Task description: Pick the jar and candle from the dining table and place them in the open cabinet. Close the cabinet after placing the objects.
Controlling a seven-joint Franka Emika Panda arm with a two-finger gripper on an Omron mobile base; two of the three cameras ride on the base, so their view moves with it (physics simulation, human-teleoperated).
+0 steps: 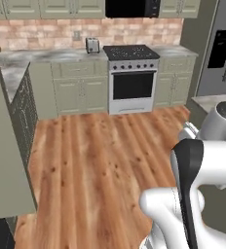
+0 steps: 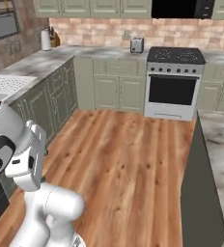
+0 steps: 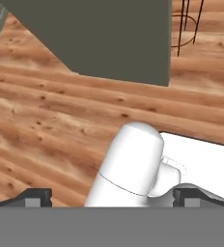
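Evidently an approach stage: pincer (image 3: 112,197) fully open and empty over the wooden floor (image 3: 46,125); next, drive toward the jar's worktop.

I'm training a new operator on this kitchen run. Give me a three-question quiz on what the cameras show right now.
1. True or false: the gripper is holding the jar.
2. What stands on the counter just left of the stove?
A. a kettle
B. a toaster
C. a pot
3. Fill in: the floor is made of ______ planks.

Key:
1. False; in the hand view the fingertips stand wide apart with nothing between them.
2. B
3. wooden
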